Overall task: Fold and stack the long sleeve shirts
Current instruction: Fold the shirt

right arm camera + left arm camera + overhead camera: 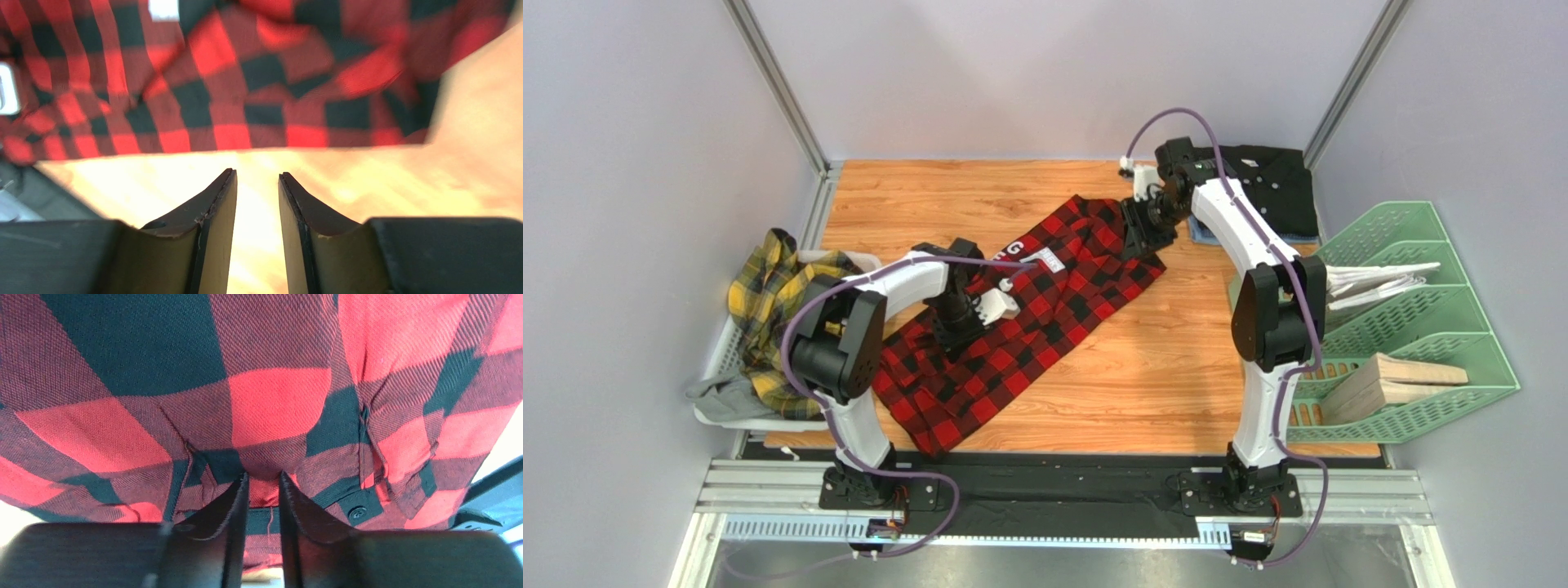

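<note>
The red-and-black check shirt (1063, 294) with white letters (1017, 249) lies spread diagonally across the wooden table (1173, 355). My left gripper (955, 333) points down into its lower middle. In the left wrist view the left gripper (264, 476) has its fingers close together, with the check cloth (270, 410) lying beneath them. My right gripper (1140, 230) hovers at the shirt's far right end. In the right wrist view the right gripper (256, 174) is open a little over bare wood, the shirt (264, 79) just ahead. The plain black shirt (1274, 184) lies folded at the back right. The yellow plaid shirt (775, 300) is heaped at the left.
The yellow plaid shirt sits in a white basket (719, 368) at the table's left edge. A green file rack (1437, 325) holding papers and a wooden block (1382, 386) stands along the right side. Grey walls enclose the table.
</note>
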`<move>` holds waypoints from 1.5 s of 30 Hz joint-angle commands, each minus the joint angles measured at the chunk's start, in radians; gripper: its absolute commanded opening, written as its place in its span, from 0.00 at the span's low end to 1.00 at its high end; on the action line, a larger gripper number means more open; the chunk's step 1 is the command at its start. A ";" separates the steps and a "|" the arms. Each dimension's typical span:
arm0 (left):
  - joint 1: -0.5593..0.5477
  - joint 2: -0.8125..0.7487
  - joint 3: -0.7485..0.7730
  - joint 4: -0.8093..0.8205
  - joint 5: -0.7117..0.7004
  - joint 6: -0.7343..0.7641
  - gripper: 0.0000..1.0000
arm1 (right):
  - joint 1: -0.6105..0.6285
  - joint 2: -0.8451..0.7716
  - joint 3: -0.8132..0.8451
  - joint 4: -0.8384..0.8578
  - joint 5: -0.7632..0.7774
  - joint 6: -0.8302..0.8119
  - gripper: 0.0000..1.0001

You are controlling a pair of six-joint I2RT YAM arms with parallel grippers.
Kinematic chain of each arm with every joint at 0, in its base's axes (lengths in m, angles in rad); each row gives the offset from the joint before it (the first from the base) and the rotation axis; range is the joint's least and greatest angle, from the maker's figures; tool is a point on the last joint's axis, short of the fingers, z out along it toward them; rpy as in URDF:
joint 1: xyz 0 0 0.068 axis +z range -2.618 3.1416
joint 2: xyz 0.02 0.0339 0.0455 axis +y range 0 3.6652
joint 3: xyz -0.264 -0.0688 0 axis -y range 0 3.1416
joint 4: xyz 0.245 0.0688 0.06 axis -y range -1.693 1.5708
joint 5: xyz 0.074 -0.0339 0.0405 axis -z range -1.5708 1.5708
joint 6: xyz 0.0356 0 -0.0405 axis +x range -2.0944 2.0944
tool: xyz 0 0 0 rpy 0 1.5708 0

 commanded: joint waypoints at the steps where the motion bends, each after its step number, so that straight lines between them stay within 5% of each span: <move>1: -0.111 0.056 0.045 -0.022 -0.076 -0.070 0.28 | -0.036 -0.022 -0.102 -0.052 -0.101 0.048 0.35; 10: -0.358 0.188 0.321 -0.128 0.154 -0.275 0.25 | -0.038 0.007 -0.107 -0.044 -0.004 0.033 0.32; 14: -0.368 0.190 0.362 -0.082 0.295 -0.349 0.21 | -0.018 0.045 -0.118 -0.030 0.020 0.042 0.30; 19: -0.277 -0.044 0.246 0.043 0.444 -0.387 0.25 | 0.045 0.143 -0.070 0.008 0.127 0.053 0.28; 23: -0.182 -0.181 0.207 -0.001 0.356 -0.369 0.38 | 0.079 0.229 0.005 0.013 0.243 0.036 0.23; 27: -0.165 -0.224 0.194 -0.140 0.190 -0.118 0.41 | 0.145 0.303 0.084 0.014 0.394 -0.028 0.22; 32: -0.164 -0.298 0.071 -0.102 0.051 0.071 0.42 | 0.185 0.451 0.239 0.003 0.485 -0.059 0.20; 38: -0.173 -0.119 0.088 -0.055 0.001 0.138 0.38 | 0.192 0.588 0.523 0.013 0.531 -0.079 0.19; 45: -0.309 0.107 0.166 -0.056 -0.028 0.046 0.25 | 0.139 0.383 0.448 0.168 0.438 -0.038 0.22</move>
